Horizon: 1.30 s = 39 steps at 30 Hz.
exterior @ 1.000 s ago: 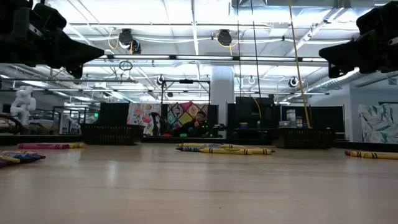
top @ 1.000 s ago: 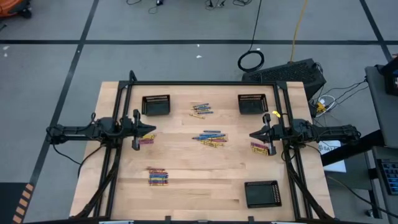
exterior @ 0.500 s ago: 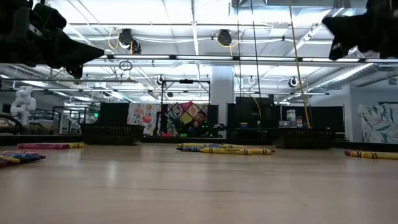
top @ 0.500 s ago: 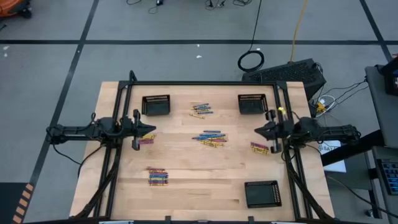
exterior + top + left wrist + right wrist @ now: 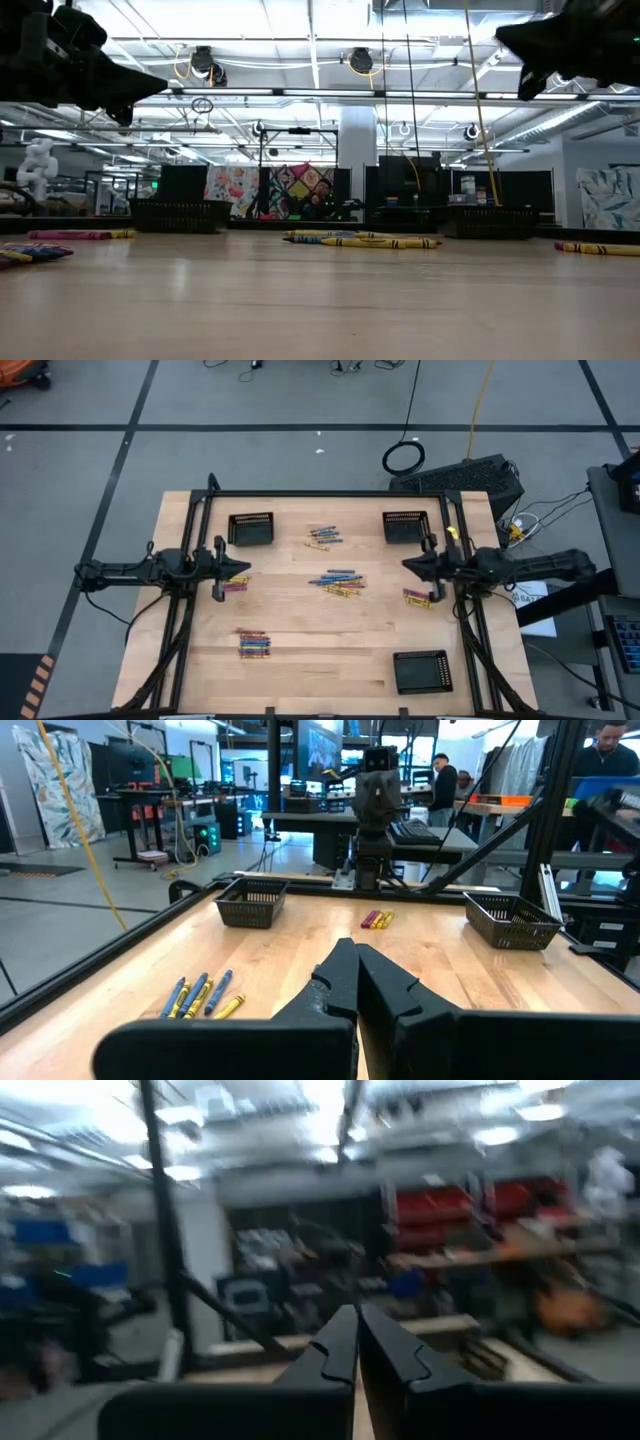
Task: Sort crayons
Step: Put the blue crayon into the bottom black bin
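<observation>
**A:** What does the overhead picture show?

**B:** A pale wooden table (image 5: 320, 660) fills the middle of the frame, with a dark arm reaching in from each side. The left gripper (image 5: 243, 571) sits at the middle left, above the table's left edge. Its two fingers are pressed together with nothing between them. The right gripper (image 5: 407, 564) mirrors it at the middle right, fingers likewise closed and empty.

**A:** Where are the crayons?

**B:** They lie in loose groups on the tabletop. A small cluster (image 5: 323, 537) is at the upper centre. A larger blue and yellow group (image 5: 339, 582) is at the very centre. A pink and yellow few (image 5: 234, 585) lie just below the left gripper's tip. Another bunch (image 5: 417, 598) lies below the right gripper. A stacked pile (image 5: 254, 644) sits at the lower left.

**A:** Any containers?

**B:** Three black mesh baskets: one at the upper left (image 5: 251, 528), one at the upper right (image 5: 405, 527), one at the lower right (image 5: 422, 671). I cannot tell whether any crayon lies inside them.

**A:** And the table-level picture?

**B:** Both arms hang dark in the upper corners, clear of the wood. Crayons show as thin lines across the middle of the frame, with a workshop behind.

**A:** The wrist cameras?

**B:** The left wrist view looks past closed fingers (image 5: 345, 982) across the table to the opposite arm, with people in the room beyond, at the upper right. The right wrist view is blurred and shows closed fingers (image 5: 350, 1342).
</observation>
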{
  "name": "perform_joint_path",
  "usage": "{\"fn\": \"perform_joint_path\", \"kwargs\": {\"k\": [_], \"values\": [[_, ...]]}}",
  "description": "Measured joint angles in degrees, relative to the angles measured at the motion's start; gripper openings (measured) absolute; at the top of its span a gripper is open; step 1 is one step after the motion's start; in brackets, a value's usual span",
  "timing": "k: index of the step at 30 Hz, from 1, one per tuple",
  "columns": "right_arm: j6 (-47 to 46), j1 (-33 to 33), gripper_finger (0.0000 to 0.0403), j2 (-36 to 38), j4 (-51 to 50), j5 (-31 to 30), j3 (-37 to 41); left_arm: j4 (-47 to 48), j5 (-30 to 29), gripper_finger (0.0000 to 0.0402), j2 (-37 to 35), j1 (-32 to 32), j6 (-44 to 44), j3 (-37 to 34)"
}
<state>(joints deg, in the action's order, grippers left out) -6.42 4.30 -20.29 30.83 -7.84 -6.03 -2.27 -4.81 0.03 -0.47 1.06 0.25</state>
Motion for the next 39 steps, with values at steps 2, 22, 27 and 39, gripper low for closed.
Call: {"fn": "perform_joint_path", "kwargs": {"k": [2, 22, 27, 39], "values": [[0.3, 0.69, 0.0, -7.22, -0.59, -4.61, -2.38, -0.01, 0.01, 0.0, 0.0, 0.02, 0.0, 0.02], [7.51, -9.96, 0.0024, -57.09, -41.0, 12.39, -42.38, -2.11, -0.23, 0.0, 0.0, 0.02, -1.68, 0.0], [10.21, -14.2, 0.0066, -66.07, -38.14, 12.46, -42.4, -2.41, -0.25, 0.0, 0.0, 0.02, -1.56, 0.01], [15.28, -16.0, 0.0116, -76.4, -32.6, 12.42, -42.42, -4.46, -2.22, 0.0, 0.0, 0.02, -1.47, 0.0]]}}
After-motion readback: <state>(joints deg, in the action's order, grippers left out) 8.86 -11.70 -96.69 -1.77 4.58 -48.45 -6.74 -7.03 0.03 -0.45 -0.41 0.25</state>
